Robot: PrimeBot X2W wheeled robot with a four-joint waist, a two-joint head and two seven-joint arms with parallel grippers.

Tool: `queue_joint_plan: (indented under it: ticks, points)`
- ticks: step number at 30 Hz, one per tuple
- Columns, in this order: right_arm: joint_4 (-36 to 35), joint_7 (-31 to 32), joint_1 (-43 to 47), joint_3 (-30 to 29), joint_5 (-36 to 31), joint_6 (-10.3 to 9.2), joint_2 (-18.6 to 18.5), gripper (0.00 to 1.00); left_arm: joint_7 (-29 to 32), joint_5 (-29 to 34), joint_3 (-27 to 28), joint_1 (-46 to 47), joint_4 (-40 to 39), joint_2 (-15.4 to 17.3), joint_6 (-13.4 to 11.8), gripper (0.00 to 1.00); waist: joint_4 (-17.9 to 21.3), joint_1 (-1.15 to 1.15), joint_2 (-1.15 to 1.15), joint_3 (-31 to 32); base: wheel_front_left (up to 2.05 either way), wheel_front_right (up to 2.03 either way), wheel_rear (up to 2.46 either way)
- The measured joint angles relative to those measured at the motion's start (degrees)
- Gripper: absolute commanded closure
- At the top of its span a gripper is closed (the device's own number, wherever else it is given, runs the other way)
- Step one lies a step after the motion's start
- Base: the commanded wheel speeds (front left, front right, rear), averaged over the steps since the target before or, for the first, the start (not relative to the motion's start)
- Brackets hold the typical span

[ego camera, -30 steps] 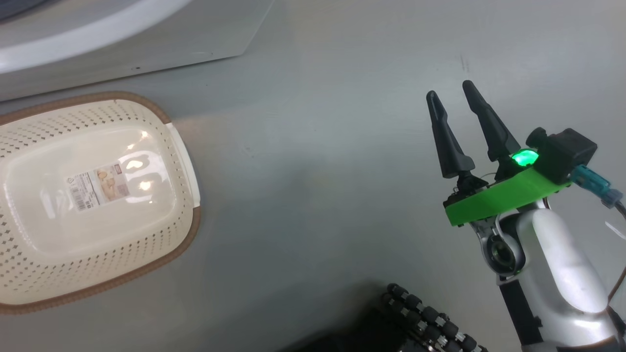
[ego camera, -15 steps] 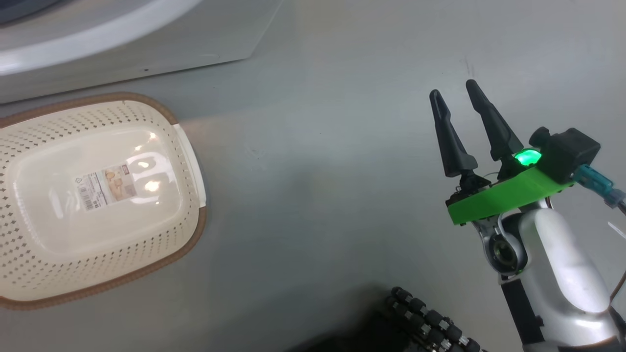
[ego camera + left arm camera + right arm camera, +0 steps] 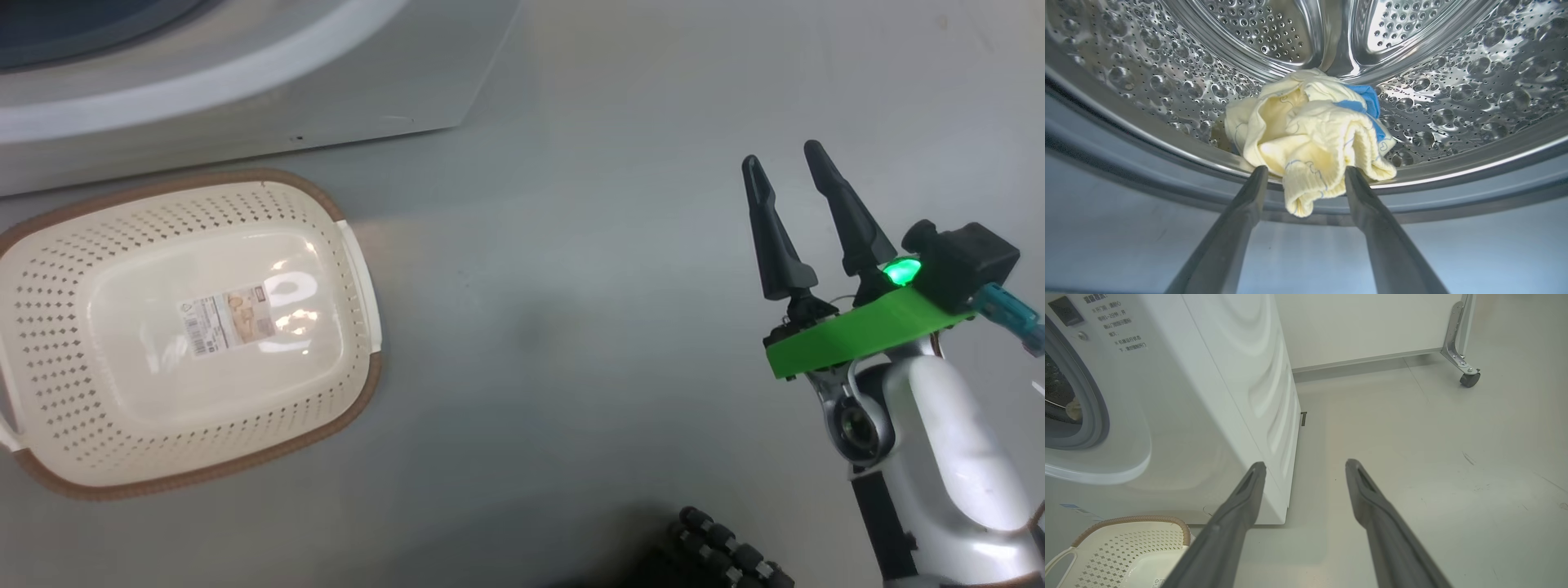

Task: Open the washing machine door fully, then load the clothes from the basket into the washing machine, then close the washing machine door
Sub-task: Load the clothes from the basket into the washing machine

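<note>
Head camera's swung, so the basket (image 3: pixel 49 343) now sits further right; left gripper (image 3: pixel 1306 169) and right gripper (image 3: pixel 781 153) both hang open, and the clothes (image 3: pixel 1310 134) are in the drum (image 3: pixel 1453 102) but droop over its near lip, so the door might pinch them.

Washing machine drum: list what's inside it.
A bundle of cream-yellow clothes with blue trim lies at the drum's front lip, one fold hanging over. Anything beneath the bundle is covered.

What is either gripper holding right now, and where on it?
Nothing: left gripper is open, flanking the clothes in the drum; right gripper open, empty.
</note>
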State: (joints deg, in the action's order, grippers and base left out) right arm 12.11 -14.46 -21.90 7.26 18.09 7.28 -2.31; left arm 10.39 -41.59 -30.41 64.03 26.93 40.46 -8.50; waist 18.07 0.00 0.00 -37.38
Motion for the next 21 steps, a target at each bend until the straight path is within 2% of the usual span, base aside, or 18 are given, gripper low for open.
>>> queue_joint_plan:
  ticks: [8, 14, 21]
  points:
    - [0.3, 0.0, 1.7, -2.2, -2.4, 0.00, 0.0, 0.00, -9.5, -1.2, 1.3, -12.0, -8.0, -2.5, -5.2, 0.00, -2.8, 0.00, 0.00, 3.2, 0.00, 0.00, 0.00]
    - [0.5, 0.0, 3.0, -4.2, -4.3, 0.00, 0.0, 0.00, -15.4, -1.3, 1.6, -22.6, -15.6, -4.3, -5.7, 0.00, -5.1, 0.00, 0.00, 6.1, 0.00, 0.00, 0.00]
    - [1.3, 0.0, 4.9, -6.0, -6.5, 0.00, 0.0, 0.00, -19.5, -0.4, 0.7, -32.2, -22.2, -5.5, -5.8, 0.00, -7.8, 0.00, 0.00, 9.6, 0.00, 0.00, 0.00]
